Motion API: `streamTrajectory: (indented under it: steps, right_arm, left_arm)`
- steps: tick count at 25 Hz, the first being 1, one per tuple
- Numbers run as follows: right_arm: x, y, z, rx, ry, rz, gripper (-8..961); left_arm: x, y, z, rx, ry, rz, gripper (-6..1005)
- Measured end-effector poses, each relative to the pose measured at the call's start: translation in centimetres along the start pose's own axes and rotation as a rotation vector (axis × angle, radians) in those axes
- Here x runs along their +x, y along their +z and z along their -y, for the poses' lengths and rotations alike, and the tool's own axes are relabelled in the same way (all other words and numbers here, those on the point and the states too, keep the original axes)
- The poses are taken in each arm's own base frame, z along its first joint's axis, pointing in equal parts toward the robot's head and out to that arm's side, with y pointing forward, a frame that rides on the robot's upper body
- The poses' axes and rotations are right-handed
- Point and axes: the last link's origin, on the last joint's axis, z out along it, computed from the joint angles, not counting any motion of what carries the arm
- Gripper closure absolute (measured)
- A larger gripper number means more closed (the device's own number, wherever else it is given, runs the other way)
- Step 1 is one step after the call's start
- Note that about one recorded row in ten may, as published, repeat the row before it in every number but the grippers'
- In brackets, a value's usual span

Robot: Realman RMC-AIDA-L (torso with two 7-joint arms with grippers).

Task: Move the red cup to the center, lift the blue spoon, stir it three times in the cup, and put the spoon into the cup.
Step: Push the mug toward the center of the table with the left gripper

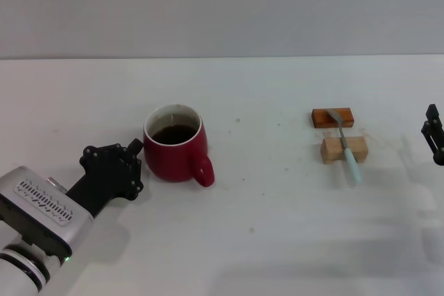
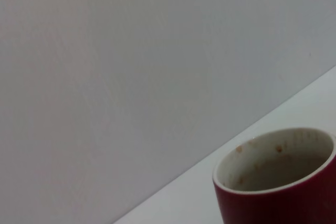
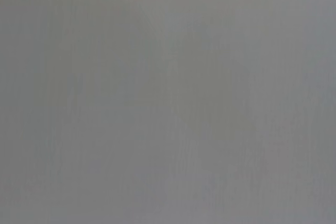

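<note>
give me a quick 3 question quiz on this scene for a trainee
1. True or false: the blue spoon is already inside the red cup.
2. Multiple choice: what does the spoon rest on? A) the cup's rim B) an orange-brown block and a light wooden block C) only the bare table
3. Fill in: the left end effector is close beside the cup, on the side away from its ____.

Key
1. False. The spoon lies off to the robot's right, well apart from the cup.
2. B. Its bowl sits on the orange-brown block, its handle crosses the wooden one.
3. Handle. The right end effector sits at the head view's right edge.
</note>
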Motion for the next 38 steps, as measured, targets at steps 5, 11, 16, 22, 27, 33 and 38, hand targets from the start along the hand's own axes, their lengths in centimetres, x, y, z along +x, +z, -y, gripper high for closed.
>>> streamTrajectory:
  steps: [5, 11, 16, 22, 27, 33, 38]
  right_arm:
    - [-0.1, 0.1, 0.0, -0.002, 0.000, 0.002, 215]
    - [-0.1, 0.2, -0.1, -0.003, 0.000, 0.004, 215]
    - [-0.2, 0.4, -0.1, -0.002, 0.000, 0.006, 216]
    - [-0.3, 0.7, -0.2, -0.007, -0.002, 0.007, 216]
    - [-0.3, 0.8, -0.2, -0.009, -0.002, 0.006, 215]
    - [-0.3, 0.9, -0.3, -0.010, -0.002, 0.007, 216]
    - [-0.3, 0.9, -0.3, -0.010, -0.002, 0.006, 215]
  left_arm:
    - [-0.2, 0.4, 0.8, 0.023, -0.003, 0.021, 1000]
    - [-0.5, 1.7, 2.6, 0.046, 0.029, 0.066, 1000]
    - [0.0, 3.1, 3.2, 0.034, 0.060, 0.071, 1000]
    - [0.8, 4.1, 3.1, 0.012, 0.080, 0.057, 1000]
    - [1.3, 4.5, 2.4, -0.025, 0.099, 0.042, 1000]
    - [1.7, 4.6, 1.0, -0.080, 0.120, 0.021, 1000]
    - [1.8, 4.4, 0.3, -0.101, 0.119, 0.014, 999]
